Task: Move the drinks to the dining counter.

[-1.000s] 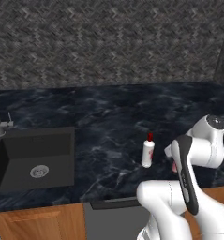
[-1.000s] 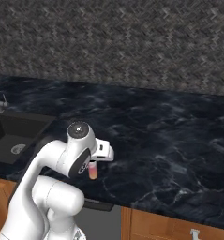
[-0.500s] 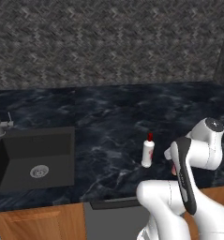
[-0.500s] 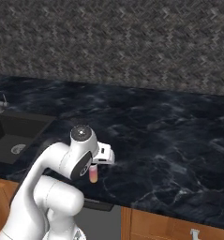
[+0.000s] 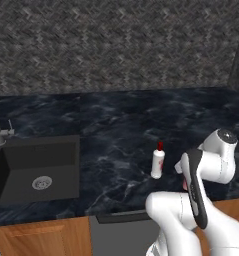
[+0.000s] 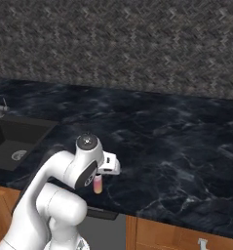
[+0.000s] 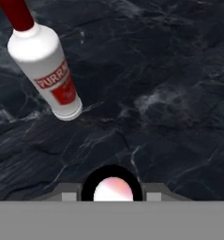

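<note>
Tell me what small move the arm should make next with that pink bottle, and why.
Probably lower it a little further, then release. The gripper holds the pink-and-white bottle above bare counter, beside the standing white bottle but apart from it, so nothing seems to block the set-down.

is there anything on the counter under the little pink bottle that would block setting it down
Nothing visible does. The pink bottle hangs in the end effector over bare counter. The nearest thing is the white bottle with the red cap, standing upright off to one side, not beneath it.
</note>
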Tool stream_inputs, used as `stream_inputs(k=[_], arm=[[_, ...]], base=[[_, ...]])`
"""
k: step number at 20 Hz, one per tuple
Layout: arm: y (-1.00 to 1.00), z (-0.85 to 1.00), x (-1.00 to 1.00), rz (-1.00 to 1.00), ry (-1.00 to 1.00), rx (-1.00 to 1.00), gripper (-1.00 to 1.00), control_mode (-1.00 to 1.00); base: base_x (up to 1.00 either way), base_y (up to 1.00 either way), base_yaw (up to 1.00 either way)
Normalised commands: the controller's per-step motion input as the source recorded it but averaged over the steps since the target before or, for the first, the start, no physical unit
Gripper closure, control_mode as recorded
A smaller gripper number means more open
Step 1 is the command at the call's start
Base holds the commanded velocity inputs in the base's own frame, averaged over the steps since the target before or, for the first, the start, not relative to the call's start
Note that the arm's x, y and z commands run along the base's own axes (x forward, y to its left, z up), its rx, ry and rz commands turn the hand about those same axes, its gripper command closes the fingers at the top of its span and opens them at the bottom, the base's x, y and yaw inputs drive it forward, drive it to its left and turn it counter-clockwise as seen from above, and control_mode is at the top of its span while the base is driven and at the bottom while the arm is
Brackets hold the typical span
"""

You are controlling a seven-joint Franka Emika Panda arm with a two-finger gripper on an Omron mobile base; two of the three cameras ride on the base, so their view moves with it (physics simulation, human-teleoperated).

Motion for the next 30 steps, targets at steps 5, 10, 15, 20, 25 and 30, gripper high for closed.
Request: stream_inputs(k=[5, 10, 15, 20, 25, 30], arm=[[0.0, -0.04, 0.01, 0.0, -0.05, 0.0, 1.0, -1.0], [0.0, 0.0, 0.12, 0.0, -0.11, 0.0, 1.0, -1.0], [0.01, 0.0, 0.22, 0.0, -0.08, 0.0, 1.0, -1.0], [0.14, -0.11, 0.33, 0.0, -0.01, 0.0, 1.0, -1.0], [0.15, -0.23, 0.41, 0.0, 0.0, 0.0, 1.0, -1.0], [0.07, -0.39, 0.33, 0.0, 0.0, 0.0, 1.0, -1.0]], base=[[0.0, 0.0, 0.0], [0.0, 0.0, 0.0], [0.0, 0.0, 0.0], [0.0, 0.0, 0.0], [0.0, 0.0, 0.0], [0.0, 0.0, 0.0]])
